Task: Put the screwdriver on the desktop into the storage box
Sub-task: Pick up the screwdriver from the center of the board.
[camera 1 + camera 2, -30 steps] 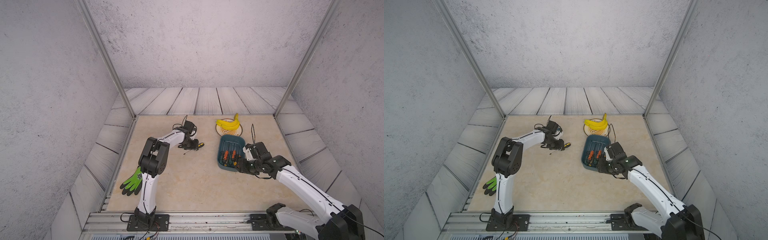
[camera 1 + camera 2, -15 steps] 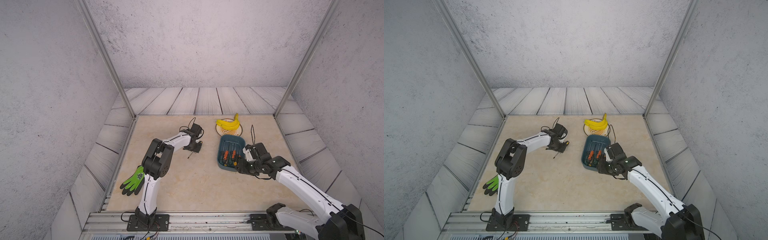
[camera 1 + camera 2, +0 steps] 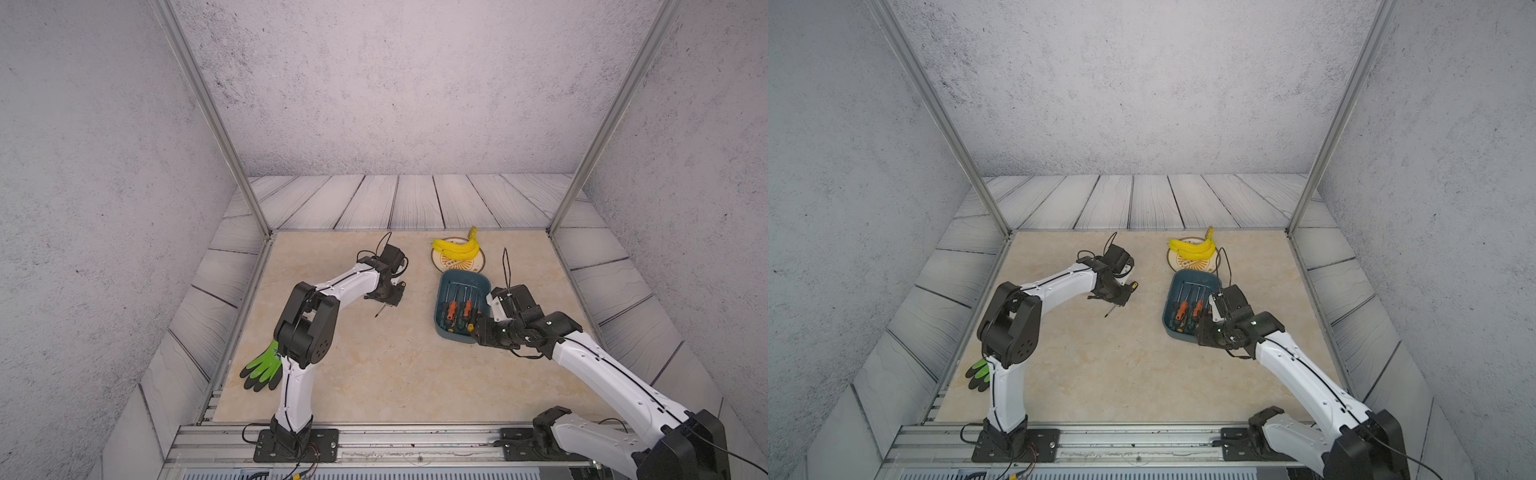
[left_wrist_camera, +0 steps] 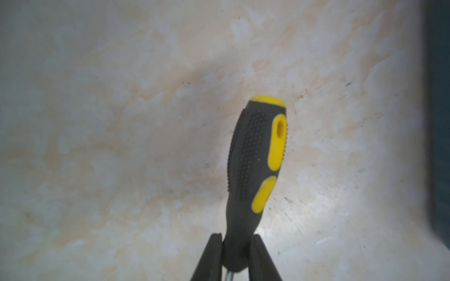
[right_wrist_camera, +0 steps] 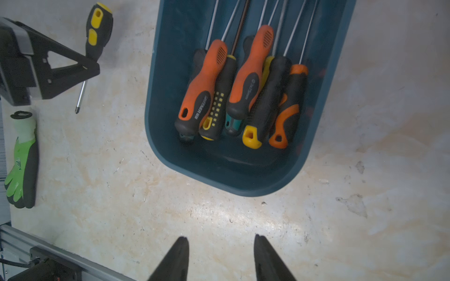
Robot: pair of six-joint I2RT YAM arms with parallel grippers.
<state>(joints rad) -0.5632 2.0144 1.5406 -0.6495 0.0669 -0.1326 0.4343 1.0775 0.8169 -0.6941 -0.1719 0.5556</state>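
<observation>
Clamping 1 screwdriver (image 4: 255, 170) (black-yellow handle), left gripper (image 4: 236, 237) hangs apparently above desktop (image 4: 121, 121).

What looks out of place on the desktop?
A green glove lies at the desktop's near-left edge, and bananas sit on a plate behind the storage box; neither is a tool.

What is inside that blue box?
Screwdrivers with orange, black and yellow handles lie piled in the storage box. A teal-handled one is mostly covered, so the exact count is unclear.
</observation>
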